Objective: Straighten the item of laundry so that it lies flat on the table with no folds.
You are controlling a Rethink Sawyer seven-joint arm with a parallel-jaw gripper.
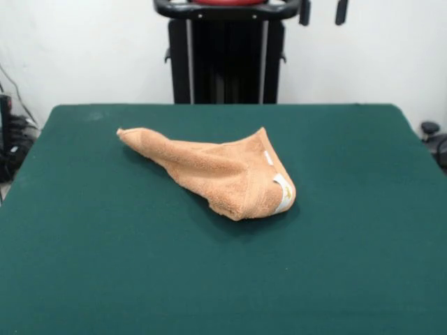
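The orange-tan towel [223, 171] lies crumpled near the middle of the dark green table [105, 265]. It is folded into a cone-like wedge. A narrow point reaches to the far left and a thick rolled end lies at the near right. Its white label [282, 193] shows on that rolled end. Only the two dark tips of my gripper [323, 10] show at the top edge, right of the pedestal, high above and behind the towel. The tips stand apart with nothing between them.
The black pedestal [227, 63] stands behind the table's far edge at the middle. Cables and dark gear lie off the table at the left [12, 143]. A small dark object sits off the right edge [431, 132].
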